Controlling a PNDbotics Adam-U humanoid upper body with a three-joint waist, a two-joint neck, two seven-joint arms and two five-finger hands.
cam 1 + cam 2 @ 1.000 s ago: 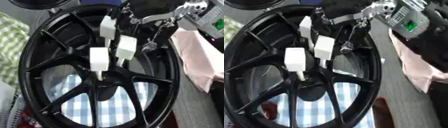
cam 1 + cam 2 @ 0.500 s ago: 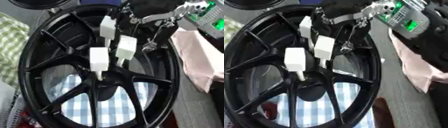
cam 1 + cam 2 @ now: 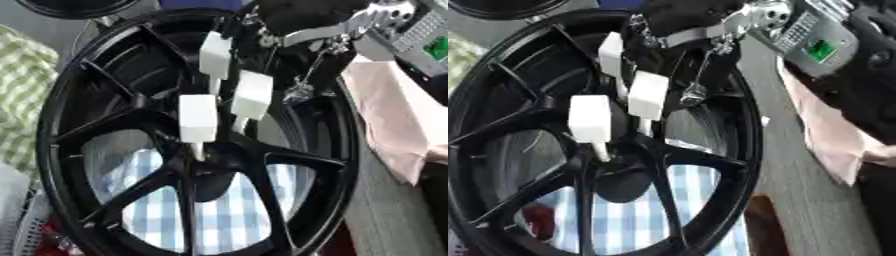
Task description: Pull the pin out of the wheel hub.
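Hand (image 3: 232,95) positioned over wheel hub (image 3: 197,145), white-headed pins standing in the hub.

The black wheel hub was stood on a blue-and-white checked cloth (image 3: 227,215). The right arm was seen entering from 1 o'clock. Three pale pins with white block heads were seen around the hub centre; whether the fingers were clamped on one of them could not be determined. A pink cloth (image 3: 394,120) was located at 3 o'clock.
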